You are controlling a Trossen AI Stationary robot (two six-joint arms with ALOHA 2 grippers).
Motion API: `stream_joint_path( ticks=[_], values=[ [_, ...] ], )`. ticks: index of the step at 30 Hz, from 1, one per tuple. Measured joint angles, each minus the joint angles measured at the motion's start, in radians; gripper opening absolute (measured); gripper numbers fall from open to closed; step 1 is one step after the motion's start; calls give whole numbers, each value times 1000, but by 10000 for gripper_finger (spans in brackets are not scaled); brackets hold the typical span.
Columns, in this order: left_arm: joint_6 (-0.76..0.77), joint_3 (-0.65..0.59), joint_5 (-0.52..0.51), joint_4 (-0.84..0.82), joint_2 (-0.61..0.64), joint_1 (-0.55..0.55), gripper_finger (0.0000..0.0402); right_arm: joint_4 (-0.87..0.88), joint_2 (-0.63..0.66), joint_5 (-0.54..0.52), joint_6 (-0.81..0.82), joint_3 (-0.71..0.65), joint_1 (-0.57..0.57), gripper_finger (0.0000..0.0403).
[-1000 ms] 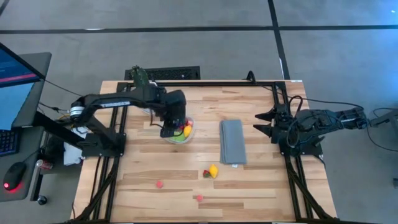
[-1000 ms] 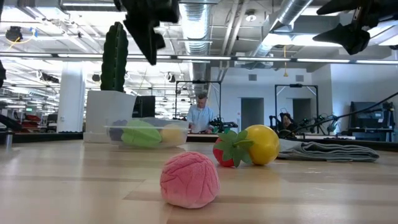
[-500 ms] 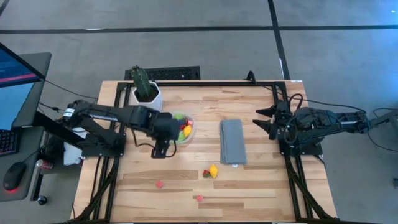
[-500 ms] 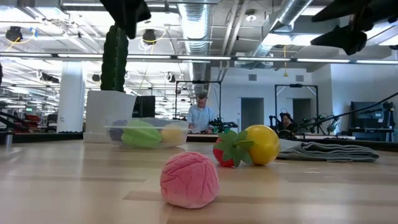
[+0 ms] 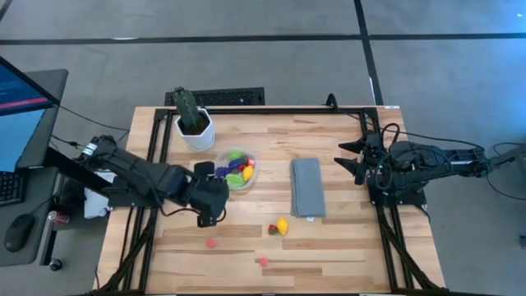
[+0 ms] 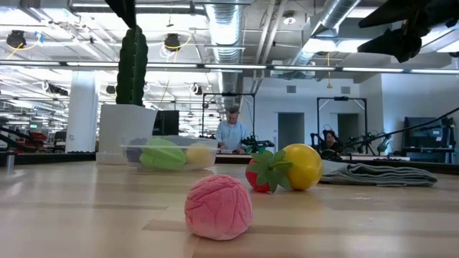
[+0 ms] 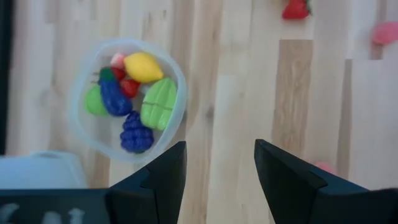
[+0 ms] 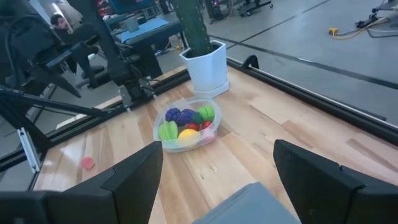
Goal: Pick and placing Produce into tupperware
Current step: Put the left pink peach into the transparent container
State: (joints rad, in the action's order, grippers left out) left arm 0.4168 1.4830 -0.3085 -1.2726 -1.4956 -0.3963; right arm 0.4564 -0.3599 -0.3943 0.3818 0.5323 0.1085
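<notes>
High view: left gripper (image 5: 207,220) empty, jaws apart, hovering toward the worktop's front edge beside the tupperware (image 5: 236,168); right gripper (image 5: 349,162) open, idle at the right edge. Judged step: between picks; next, a descent onto loose produce.

Low view: fuzzy pink ball (image 6: 219,207), glossy lemon (image 6: 303,166), strawberry (image 6: 262,174).

Left wrist view: clear round tub, smooth plastic fruit inside.

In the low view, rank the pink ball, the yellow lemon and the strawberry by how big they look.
1. Pink ball looks largest, but it lies nearest the camera, so its true size is unsure.
2. Yellow lemon.
3. Strawberry, partly overlapping the lemon, looks smallest.
</notes>
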Motion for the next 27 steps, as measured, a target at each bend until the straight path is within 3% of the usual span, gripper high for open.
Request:
stream_joint_path(
  ticks=[17,27],
  values=[
    [536,0,-217,-139,0,-302,180,-10,0,0,-25,0,0,328],
    [730,0,-249,-155,-32,-411,180,-31,0,0,-33,0,0,328]
  ],
)
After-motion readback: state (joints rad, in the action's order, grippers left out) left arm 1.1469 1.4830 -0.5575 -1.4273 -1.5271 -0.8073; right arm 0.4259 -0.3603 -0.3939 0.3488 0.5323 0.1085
